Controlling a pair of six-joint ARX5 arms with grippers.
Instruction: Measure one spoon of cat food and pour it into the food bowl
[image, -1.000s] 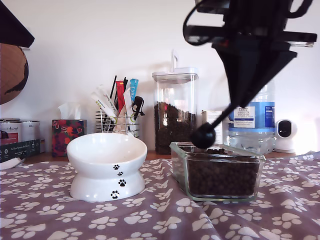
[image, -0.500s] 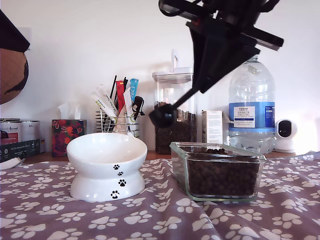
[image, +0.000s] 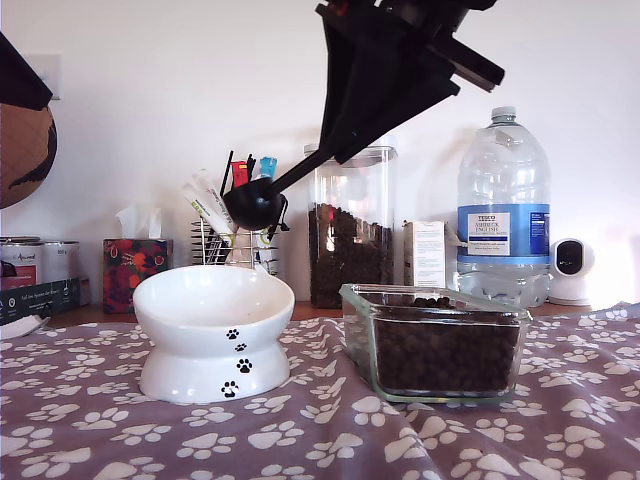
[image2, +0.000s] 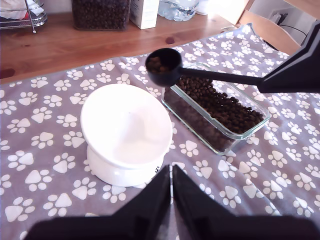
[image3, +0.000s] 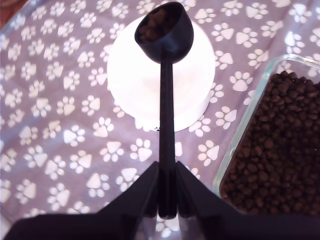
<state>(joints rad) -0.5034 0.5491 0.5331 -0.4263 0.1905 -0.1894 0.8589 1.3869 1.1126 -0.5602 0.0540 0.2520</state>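
Black spoon (image3: 164, 30) holds cat food (image3: 154, 25) in its cup, above the food bowl (image: 212, 300) | our second gripper (image3: 166, 192) has its jaws clamped on the spoon's handle | our first gripper (image2: 171, 192) has its jaws pressed together, holding nothing, above the bowl | glass dish (image: 436, 345) of kibble beside the bowl

1. The spoon (image3: 164, 30): black plastic, smooth, with a slight sheen on the cup.
2. The cat food (image2: 220, 104): dry, matt brown pellets, rough in texture.
3. The food bowl (image: 213, 330): white ceramic, glossy glaze, printed black paw marks.
4. Dish (image: 440, 345): clear glass, thick-walled, reflective.
5. Tablecloth (image2: 40, 150): grey-purple woven cloth, matt, creased in places.
6. Shelf top (image2: 75, 45): brown wood, smooth, low sheen.
7. Canister (image: 350, 225): clear hard plastic or glass; cannot tell which.
8. Water bottle (image: 503, 205): clear plastic, paper-look label.
9. Rack (image: 225, 243): bright metal wire.
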